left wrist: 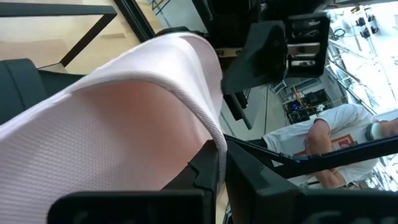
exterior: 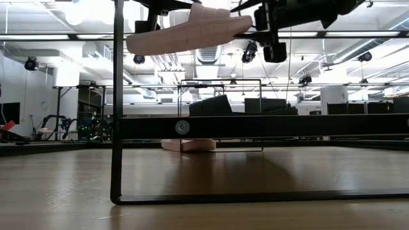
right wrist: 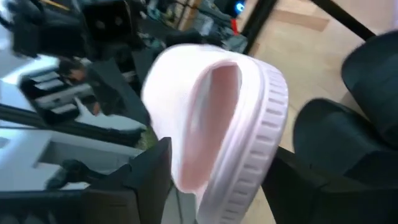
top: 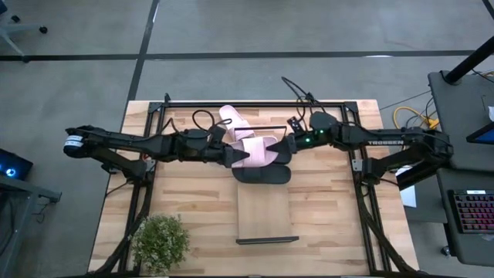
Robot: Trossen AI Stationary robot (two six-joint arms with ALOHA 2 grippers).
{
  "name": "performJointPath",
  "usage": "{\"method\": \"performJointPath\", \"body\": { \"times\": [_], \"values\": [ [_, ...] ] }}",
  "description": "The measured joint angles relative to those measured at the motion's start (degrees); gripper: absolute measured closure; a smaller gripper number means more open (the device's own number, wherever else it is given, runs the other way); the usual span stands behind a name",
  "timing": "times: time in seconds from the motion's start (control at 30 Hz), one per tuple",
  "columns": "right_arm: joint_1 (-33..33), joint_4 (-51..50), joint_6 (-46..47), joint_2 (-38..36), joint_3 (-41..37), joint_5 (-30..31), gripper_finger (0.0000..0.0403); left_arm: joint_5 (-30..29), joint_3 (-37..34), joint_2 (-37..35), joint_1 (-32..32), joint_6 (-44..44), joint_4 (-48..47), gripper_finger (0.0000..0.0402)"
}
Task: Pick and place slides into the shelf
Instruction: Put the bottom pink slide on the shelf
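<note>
Grey concrete floor all around, and in the middle sits the wood-plank desk [top: 324, 216] with a little potted plant [top: 160, 241] on its near-left corner. Coming in from the left, the left arm stretches across toward the centre, and its left gripper [top: 229, 157] has its fingers clenched tight on the edge of a pale pink slide [top: 255, 150], which you can see really well in the left wrist view, where the pink strap [left wrist: 124, 106] fills most of the shot with the dark fingers [left wrist: 208, 171] pinched on its rim. That slide hangs in the air above the desk; from the low view its ribbed sole [exterior: 188, 32] hangs up high, tilted, clear of the surface. Just behind it, a second pink slide [top: 231, 120] lies on the desk near the far edge. Under and slightly in front of the held one there are two black slides [top: 266, 174] lying on the shelf, close together. The shelf [top: 266, 216], a light-wood board with a thin black wire frame at its end, lies in the middle toward the near side, and the two black slides are on it. On the right, the right gripper [top: 287, 147] is at the other end of the same lifted pink slide, with its fingers spread on either side of the slide's end [right wrist: 249, 124]; I honestly can't tell if they're actually pressing on it. A person in a white shirt [left wrist: 323, 134] shows in the room beyond.
</note>
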Motion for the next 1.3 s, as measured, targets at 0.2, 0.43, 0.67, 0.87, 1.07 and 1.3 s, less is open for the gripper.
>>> {"method": "performJointPath", "body": {
  "times": [0.2,0.43,0.67,0.87,1.07,1.3],
  "values": [
    [0.0,-2.6,-2.0,-0.4,2.0,0.8,0.0234,0.0,0.0,-0.2,0.0,0.4,0.3,0.0401],
    [0.1,-3.7,-1.9,-0.8,2.0,2.4,0.0319,0.5,0.0,-0.2,0.0,0.7,0.3,0.0401],
    [0.2,-4.1,-1.9,-0.8,2.0,2.7,0.0374,0.6,0.0,-1.1,0.0,2.0,0.1,0.0401],
    [0.2,-4.3,-1.7,-0.8,2.0,2.5,0.0374,2.0,0.0,-1.9,0.0,2.9,0.0,0.0389],
    [0.3,-4.5,-1.7,-0.9,2.0,2.0,0.0374,7.1,0.0,-2.2,0.0,2.8,0.0,0.0367],
    [0.3,-4.6,0.6,-1.2,2.0,2.4,0.0374,7.1,-0.1,-2.9,0.0,6.0,2.8,0.0314]
  ]
}}
